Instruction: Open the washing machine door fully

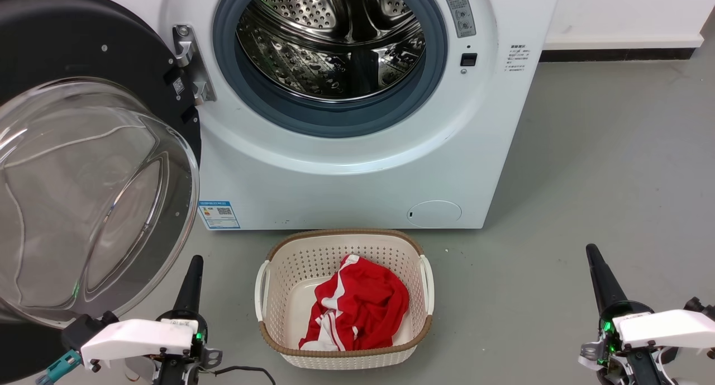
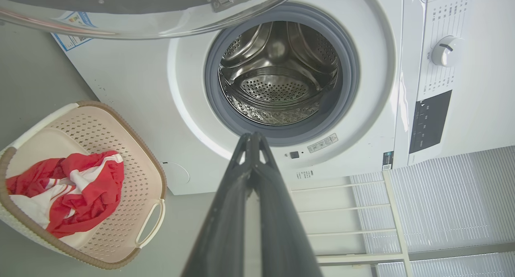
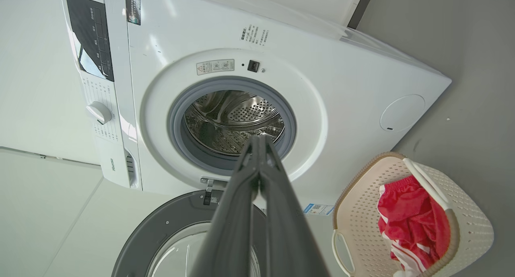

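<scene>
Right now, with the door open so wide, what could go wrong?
1. The left gripper sits close beside the washing machine door, so a careless arm move could knock its glass bowl.
2. The basket stands on the floor just in front of the machine; rolling forward might shove it.
</scene>
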### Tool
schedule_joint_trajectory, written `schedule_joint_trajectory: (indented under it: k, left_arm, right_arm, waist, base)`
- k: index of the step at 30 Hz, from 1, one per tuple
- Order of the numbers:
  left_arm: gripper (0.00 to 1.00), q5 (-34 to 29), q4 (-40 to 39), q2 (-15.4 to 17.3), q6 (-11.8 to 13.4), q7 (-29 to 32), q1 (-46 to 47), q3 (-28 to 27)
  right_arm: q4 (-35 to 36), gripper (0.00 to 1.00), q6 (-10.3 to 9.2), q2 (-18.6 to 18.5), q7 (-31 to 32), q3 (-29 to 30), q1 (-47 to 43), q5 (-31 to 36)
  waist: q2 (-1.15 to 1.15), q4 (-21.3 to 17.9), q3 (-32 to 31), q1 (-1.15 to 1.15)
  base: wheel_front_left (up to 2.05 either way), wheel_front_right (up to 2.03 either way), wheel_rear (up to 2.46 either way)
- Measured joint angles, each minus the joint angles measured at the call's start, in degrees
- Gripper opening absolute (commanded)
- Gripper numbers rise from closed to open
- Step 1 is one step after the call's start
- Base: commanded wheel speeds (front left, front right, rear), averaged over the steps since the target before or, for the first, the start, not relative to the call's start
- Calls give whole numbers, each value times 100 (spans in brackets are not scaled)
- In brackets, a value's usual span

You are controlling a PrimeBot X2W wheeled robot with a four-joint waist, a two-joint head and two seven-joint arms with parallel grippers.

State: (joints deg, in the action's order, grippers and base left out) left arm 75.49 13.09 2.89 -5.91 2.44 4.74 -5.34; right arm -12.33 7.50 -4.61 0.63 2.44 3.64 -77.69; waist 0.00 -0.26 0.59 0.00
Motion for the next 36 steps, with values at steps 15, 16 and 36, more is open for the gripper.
schedule_joint_trajectory:
  k: [15,16,36]
  left_arm:
    - [0,724,41,0,-67,181,31,-49]
    - [0,724,41,0,-67,181,31,-49]
    - [0,1619,96,0,-144,398,119,-110]
  right_arm:
    - [-67,0,0,2,186,80,107,-708]
    - [-67,0,0,2,186,80,107,-708]
    - [-148,0,0,13,404,193,200,-1571]
  waist:
    - [0,10,-17,0]
    - [0,10,-17,0]
    - [0,25,-40,0]
  base:
    - [0,0,0]
    - [0,0,0]
    - [0,0,0]
